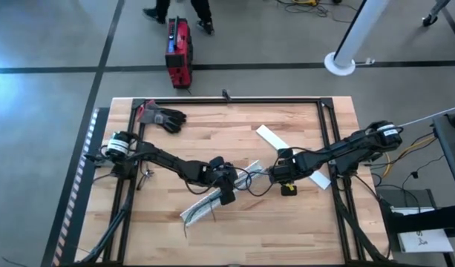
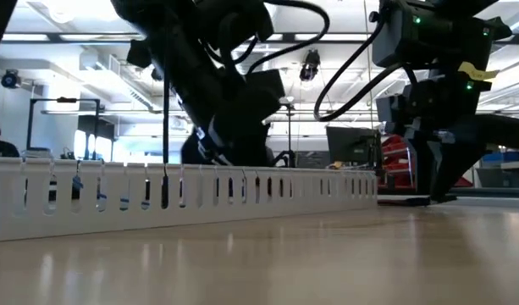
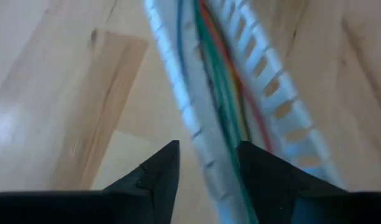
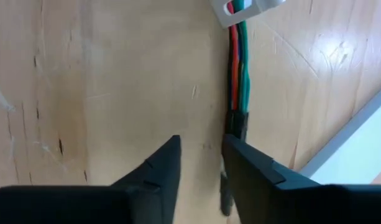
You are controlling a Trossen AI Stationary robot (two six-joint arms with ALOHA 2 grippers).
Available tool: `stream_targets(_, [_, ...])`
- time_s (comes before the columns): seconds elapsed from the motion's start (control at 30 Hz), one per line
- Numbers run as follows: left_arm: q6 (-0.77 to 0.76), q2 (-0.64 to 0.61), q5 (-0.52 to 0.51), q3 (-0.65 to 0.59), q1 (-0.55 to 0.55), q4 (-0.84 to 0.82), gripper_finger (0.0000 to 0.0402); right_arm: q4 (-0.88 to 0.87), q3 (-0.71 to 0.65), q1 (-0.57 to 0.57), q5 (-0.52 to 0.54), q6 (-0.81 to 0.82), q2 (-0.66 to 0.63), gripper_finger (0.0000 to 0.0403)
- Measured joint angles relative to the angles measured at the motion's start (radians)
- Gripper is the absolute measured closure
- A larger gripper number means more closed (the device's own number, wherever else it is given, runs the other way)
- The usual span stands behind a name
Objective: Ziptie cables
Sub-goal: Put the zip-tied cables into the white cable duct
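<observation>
Both grippers released: left (image 3: pixel 206 180) straddling channel (image 3: pixel 265 99) cables (image 3: pixel 218 93), right (image 4: pixel 199 168) at three o'clock; gathering stage, grasp next.

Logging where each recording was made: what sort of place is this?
Probably a robotics lab or workshop: a framed wooden workbench on a concrete floor, a red tool case beside it, and desks with monitors under ceiling strip lights behind.

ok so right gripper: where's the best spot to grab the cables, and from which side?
Probably the bare run of the cables between the white slotted channel end and the dark connector. There the wires lie flat, side by side on the table. Come straight down, right gripper fingers straddling the run; it hangs open beside it.
</observation>
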Motion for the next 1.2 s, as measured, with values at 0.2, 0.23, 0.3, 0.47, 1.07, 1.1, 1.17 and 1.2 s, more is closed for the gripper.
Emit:
stream_targets(0.2, [0.021,0.021,-0.001,0.0,0.0,0.003,0.035,0.003,0.0,0.0,-0.001,-0.018,0.0,0.038])
stream_targets(0.23, [0.029,0.021,-0.001,0.0,0.0,0.005,0.0366,0.003,0.0,0.0,0.001,-0.019,0.0,0.0391])
stream_targets(0.3, [0.043,0.021,-0.001,0.0,0.0,0.008,0.0391,0.004,0.0,0.0,0.016,-0.013,0.0,0.0397])
stream_targets(0.47, [0.052,0.021,0.008,0.0,0.0,0.014,0.0385,0.002,0.0,0.0,0.026,0.003,0.0,0.0361])
stream_targets(1.07, [0.067,0.02,0.009,0.0,0.0,0.015,0.04,-0.012,-0.002,0.0,-0.076,0.03,0.041,0.026])
stream_targets(1.1, [0.067,0.02,0.009,0.0,0.0,0.016,0.04,-0.008,0.0,0.0,-0.086,0.034,0.057,0.0273])
stream_targets(1.17, [0.067,0.02,0.009,0.0,0.0,0.019,0.0401,-0.007,0.003,0.001,-0.097,0.027,0.086,0.0303])
stream_targets(1.2, [0.067,0.02,0.009,0.0,0.0,0.02,0.0401,-0.007,0.004,0.001,-0.107,0.016,0.097,0.0322])
